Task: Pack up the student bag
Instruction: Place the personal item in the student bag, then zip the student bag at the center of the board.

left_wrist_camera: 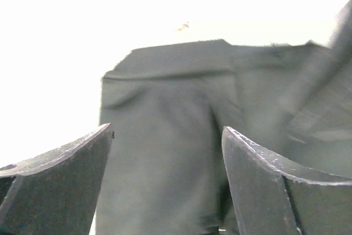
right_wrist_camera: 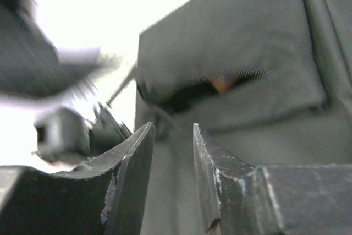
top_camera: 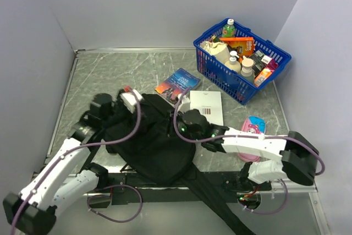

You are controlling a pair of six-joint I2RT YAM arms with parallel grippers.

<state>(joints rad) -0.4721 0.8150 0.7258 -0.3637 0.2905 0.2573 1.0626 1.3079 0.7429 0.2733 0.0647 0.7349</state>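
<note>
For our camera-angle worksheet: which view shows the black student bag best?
The top external view: it takes in most of the student bag, with its straps trailing toward the near edge. The left wrist view shows only blurred dark fabric beyond its fingers; the right wrist view shows a close fabric fold with a slit.

From above, the light is soft and even, falling from overhead. The grey desk [top_camera: 110, 75] carries a dull sheen and only faint shadows under the arms. This view is sharp except for the motion-blurred left arm, though the black backpack [top_camera: 154, 147] shows as a dark mass with little detail. Both wrist views are badly overexposed: everything behind the fabric burns out to white. In the left one the cloth is hazy, smeared at the right edge. In the right one, motion blur streaks the upper left, while the jaws' edges stay crisp.
</note>
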